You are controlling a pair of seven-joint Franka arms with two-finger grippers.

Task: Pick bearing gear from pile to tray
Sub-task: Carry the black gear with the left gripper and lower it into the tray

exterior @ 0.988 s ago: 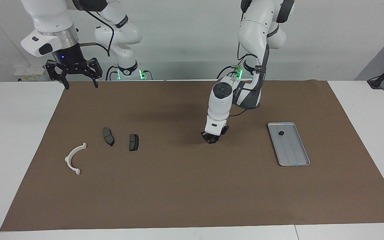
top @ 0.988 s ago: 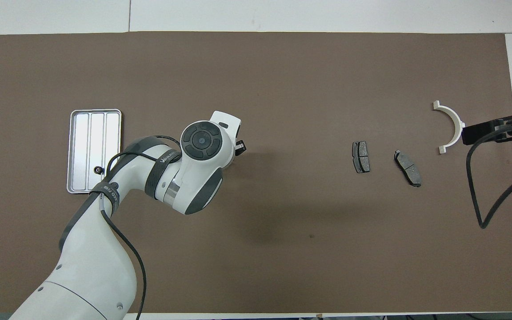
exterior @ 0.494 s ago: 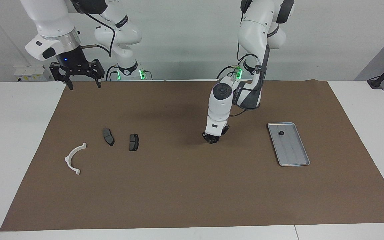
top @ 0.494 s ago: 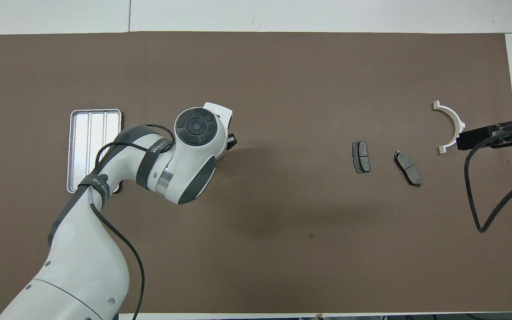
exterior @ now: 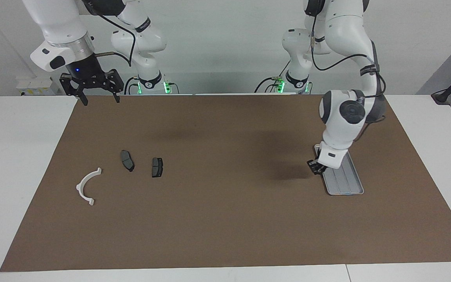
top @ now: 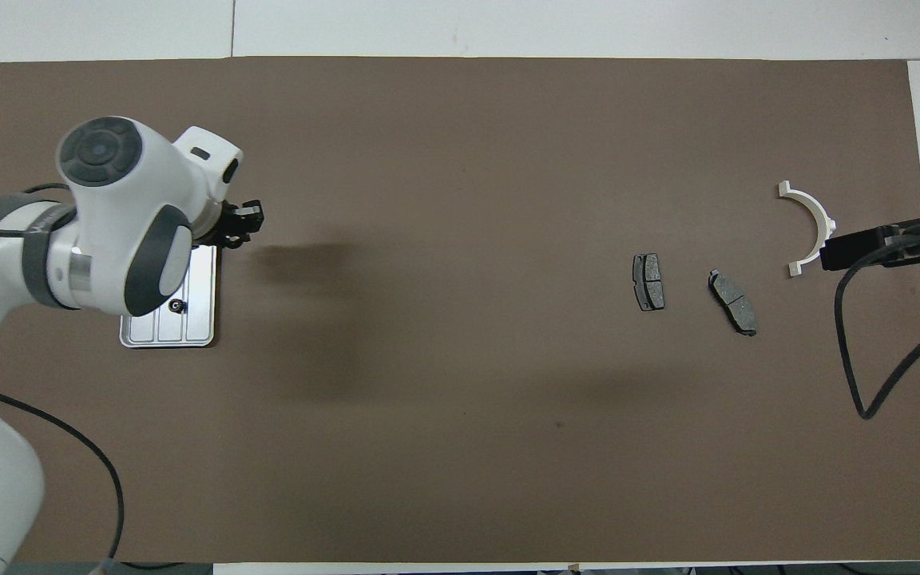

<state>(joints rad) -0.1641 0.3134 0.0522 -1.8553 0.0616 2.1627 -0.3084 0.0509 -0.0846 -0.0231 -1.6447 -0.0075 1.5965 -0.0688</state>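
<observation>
Since half a second ago we see the left arm swung from mid-mat toward its own end of the table, so the left gripper (exterior: 316, 167) now hangs at the mid-table edge of the tray (exterior: 352, 186); whether its fingers are closed, or hold a gear, we cannot tell. One small black round piece (top: 178, 305) already lies in the tray, at the end nearer the robots — at least one transfer done, we judge. Near the right arm's end lie only the white bracket (exterior: 85, 186) and two brake pads (exterior: 127, 160) (exterior: 157, 167); no further round pieces show. The right gripper (exterior: 97, 95), fingers spread, waits over the mat's edge at that end. A brown mat (exterior: 225, 219) covers the white table; behind the robots, a plain pale wall.
</observation>
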